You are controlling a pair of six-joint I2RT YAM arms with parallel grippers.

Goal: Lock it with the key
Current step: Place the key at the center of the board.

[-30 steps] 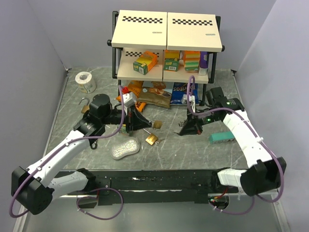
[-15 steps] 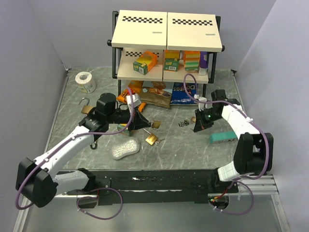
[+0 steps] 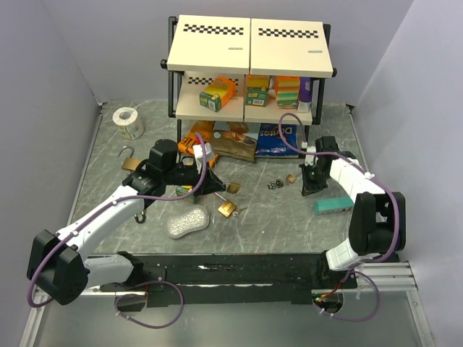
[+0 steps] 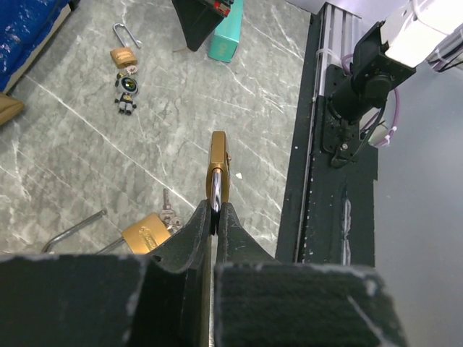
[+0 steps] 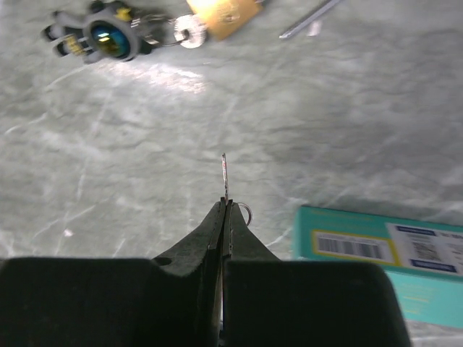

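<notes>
Brass padlock [image 4: 219, 170] clamped edge-on in closed left gripper [image 4: 214, 217]. Thin key [image 5: 224, 175] pinched in closed right gripper [image 5: 225, 206], blade sticking out. Top view: padlock at 9 o'clock from key, well apart.

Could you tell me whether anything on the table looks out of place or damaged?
Nothing looks spilled or broken. The snack bags under the rack lie in a loose, overlapping heap, and spare locks lie scattered with shackles open: the far-left padlock and the keyring padlock beside a toy keyring.
</notes>
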